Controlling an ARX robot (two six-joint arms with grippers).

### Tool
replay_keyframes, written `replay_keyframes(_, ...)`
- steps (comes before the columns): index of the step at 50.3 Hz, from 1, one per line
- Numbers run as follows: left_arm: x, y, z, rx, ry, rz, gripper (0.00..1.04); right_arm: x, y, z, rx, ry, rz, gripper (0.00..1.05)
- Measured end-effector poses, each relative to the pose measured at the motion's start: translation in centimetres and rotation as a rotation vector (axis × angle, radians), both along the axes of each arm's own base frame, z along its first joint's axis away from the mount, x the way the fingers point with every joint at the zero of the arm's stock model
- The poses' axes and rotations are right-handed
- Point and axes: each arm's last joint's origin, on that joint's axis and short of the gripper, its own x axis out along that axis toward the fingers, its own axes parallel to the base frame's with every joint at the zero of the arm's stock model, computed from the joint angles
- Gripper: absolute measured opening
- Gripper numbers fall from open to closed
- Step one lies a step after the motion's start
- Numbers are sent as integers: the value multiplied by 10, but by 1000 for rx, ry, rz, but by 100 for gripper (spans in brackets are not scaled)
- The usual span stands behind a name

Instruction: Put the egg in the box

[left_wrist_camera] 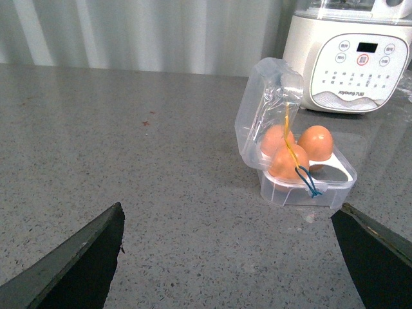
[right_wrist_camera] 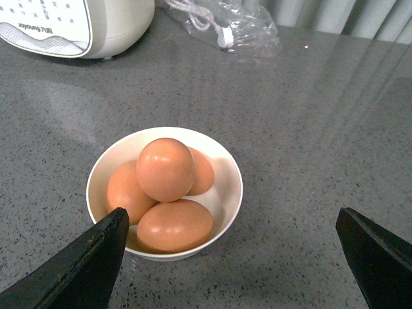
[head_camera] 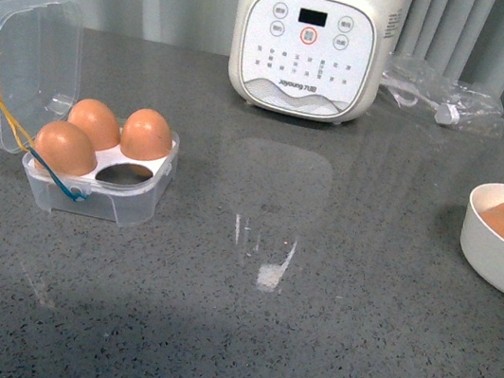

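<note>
Right claw (right_wrist_camera: 228,215) spread, empty, facing the bowl (right_wrist_camera: 239,188); next, pinch its top egg (right_wrist_camera: 165,168) (box (head_camera: 139,207) has one hole free).

On the desk (head_camera: 306,332), the box (head_camera: 97,195) sits at the left, its lid (head_camera: 22,66) standing open behind and to its left. Three eggs (head_camera: 95,123) fill its two back holes and its front-left hole. A cooker (head_camera: 310,45) stands at the back centre, with a bag (head_camera: 449,97) lying to its right. A bowl (head_camera: 495,256) at the far right holds four eggs (right_wrist_camera: 165,168), one resting on top of the others.
</note>
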Motion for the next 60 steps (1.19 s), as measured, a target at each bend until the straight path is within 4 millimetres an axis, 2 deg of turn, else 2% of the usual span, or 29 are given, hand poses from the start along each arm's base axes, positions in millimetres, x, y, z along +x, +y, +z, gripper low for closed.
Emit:
replay_keyframes(8, 0, 0, 0, 0, 0, 0, 98, 20, 0, -9, 18, 69, 34, 98)
replay_keyframes(21, 0, 0, 0, 0, 0, 0, 98, 33, 4, -18, 19, 94, 65, 98)
replay_keyframes(60, 0, 0, 0, 0, 0, 0, 98, 71, 23, -21, -11, 91, 91, 98)
